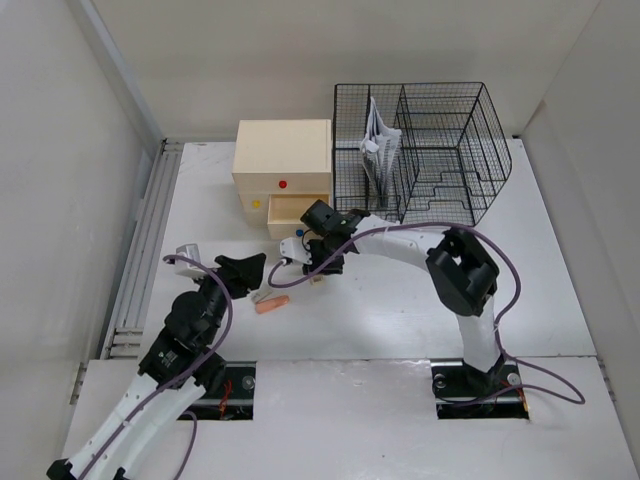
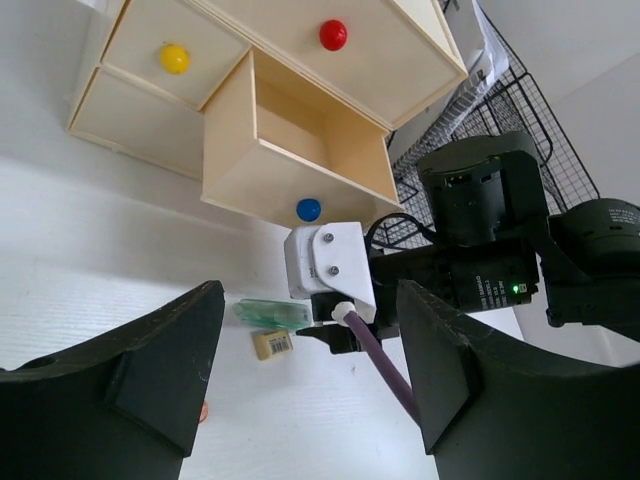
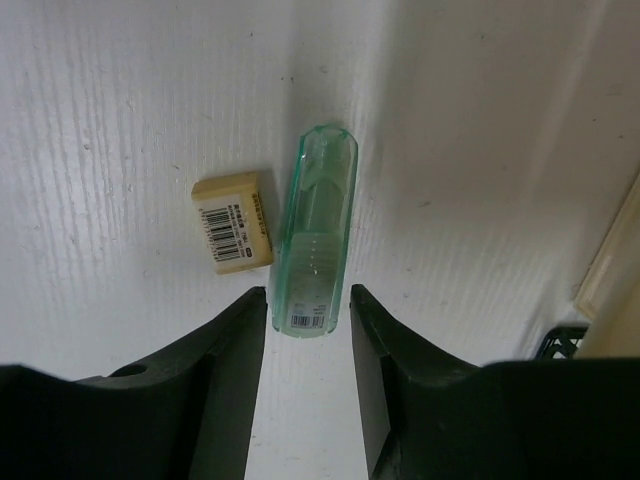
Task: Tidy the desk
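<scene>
The white desk [image 1: 400, 310] has a ridged rail [image 1: 140, 270] along its left side. My right gripper [image 1: 320, 265] reaches down in front of the drawer box. In the right wrist view it is open [image 3: 308, 335], its fingertips on either side of the near end of a clear green case [image 3: 318, 235] lying flat, with small gaps on both sides. A beige eraser with a barcode [image 3: 233, 221] lies just left of the case. Both show in the left wrist view: case [image 2: 272, 313], eraser [image 2: 271, 344]. My left gripper [image 1: 240, 270] [image 2: 310, 370] is open and empty, above the desk.
A beige drawer box [image 1: 282, 165] stands at the back with its lower right drawer [image 2: 300, 150] pulled open, blue knob in front. A black wire-mesh organizer [image 1: 440, 150] holding papers stands to its right. An orange piece [image 1: 270, 303] lies near my left gripper.
</scene>
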### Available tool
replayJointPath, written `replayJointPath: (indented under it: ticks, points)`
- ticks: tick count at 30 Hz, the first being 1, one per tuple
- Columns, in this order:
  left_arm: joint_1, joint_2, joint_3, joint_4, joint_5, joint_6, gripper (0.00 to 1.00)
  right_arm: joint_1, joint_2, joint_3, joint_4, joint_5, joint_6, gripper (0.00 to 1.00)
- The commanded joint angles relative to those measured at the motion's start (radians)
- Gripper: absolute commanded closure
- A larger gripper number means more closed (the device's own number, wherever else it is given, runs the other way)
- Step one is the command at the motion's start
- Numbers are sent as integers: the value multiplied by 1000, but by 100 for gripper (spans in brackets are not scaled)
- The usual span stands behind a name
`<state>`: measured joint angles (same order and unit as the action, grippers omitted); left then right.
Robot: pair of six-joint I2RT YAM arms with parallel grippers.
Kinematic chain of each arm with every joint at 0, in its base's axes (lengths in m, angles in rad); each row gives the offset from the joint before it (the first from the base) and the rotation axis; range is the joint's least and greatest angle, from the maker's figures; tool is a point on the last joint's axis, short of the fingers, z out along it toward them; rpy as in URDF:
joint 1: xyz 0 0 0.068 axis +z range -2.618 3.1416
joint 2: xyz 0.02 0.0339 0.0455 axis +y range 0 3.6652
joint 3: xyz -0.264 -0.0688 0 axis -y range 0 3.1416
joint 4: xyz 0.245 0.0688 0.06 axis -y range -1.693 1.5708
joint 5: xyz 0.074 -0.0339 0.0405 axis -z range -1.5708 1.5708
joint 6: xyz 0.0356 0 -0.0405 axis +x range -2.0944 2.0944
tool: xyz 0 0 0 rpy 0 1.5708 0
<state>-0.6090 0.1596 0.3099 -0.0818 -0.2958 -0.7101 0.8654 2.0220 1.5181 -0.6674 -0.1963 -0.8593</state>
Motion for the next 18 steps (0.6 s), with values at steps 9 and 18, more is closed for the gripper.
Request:
replayJointPath:
  ticks: [9, 18]
  points:
    - [-5, -14, -15, -28, -106, -12, 33, 9, 67, 39, 9, 18, 17, 58]
    - [-5, -117, -6, -113, -192, -74, 34, 9, -41, 94, -47, -69, 6, 97]
